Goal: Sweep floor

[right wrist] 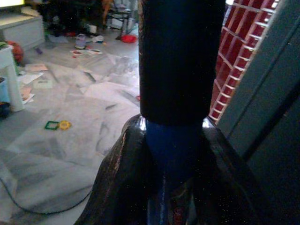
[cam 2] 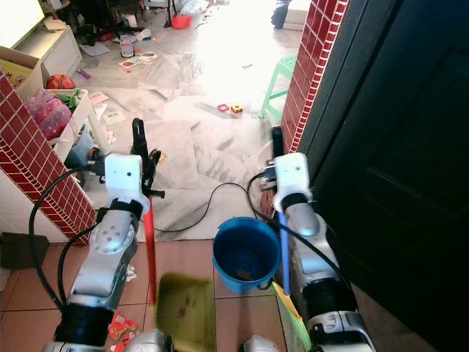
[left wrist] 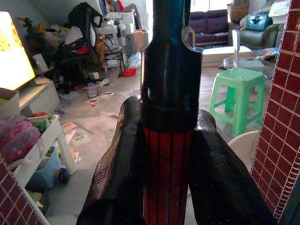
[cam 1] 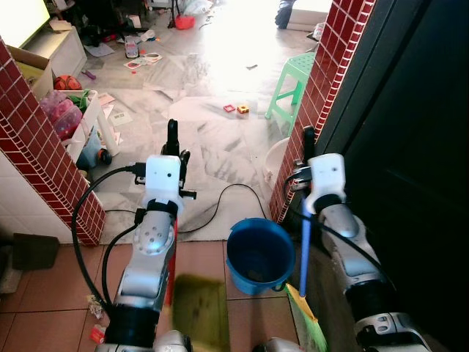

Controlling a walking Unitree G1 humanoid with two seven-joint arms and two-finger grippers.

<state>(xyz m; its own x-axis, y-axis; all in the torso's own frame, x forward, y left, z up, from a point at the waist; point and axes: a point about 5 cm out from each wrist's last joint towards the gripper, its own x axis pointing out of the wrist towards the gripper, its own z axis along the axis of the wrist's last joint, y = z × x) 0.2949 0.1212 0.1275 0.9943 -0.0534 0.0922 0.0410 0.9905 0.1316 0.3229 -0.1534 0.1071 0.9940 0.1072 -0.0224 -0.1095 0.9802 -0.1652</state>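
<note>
My left gripper (cam 1: 174, 163) is shut on the red handle (cam 2: 149, 235) of a yellow-green dustpan (cam 1: 199, 309), which hangs low before me. In the left wrist view both black fingers (left wrist: 117, 178) clamp the red ribbed handle (left wrist: 168, 173) just under its black cap. My right gripper (cam 1: 308, 165) is shut on the blue broom handle (cam 1: 305, 242), whose green-yellow bristles (cam 1: 311, 326) rest near the floor. The right wrist view has the blue handle (right wrist: 171, 150) and its black grip (right wrist: 180, 61) between the fingers. Small scraps of litter (cam 1: 95, 334) lie on the terracotta tiles at the lower left.
A blue bucket (cam 1: 258, 253) stands on the tiles between my arms. Red brick pillars (cam 1: 44, 169) flank the opening, with a dark door (cam 1: 410, 147) on the right. A black cable (cam 1: 220, 202) crosses the marble floor. Beyond are a green stool (cam 1: 293, 77), scattered toys (cam 1: 236, 108) and a white toy shelf (cam 1: 91, 121).
</note>
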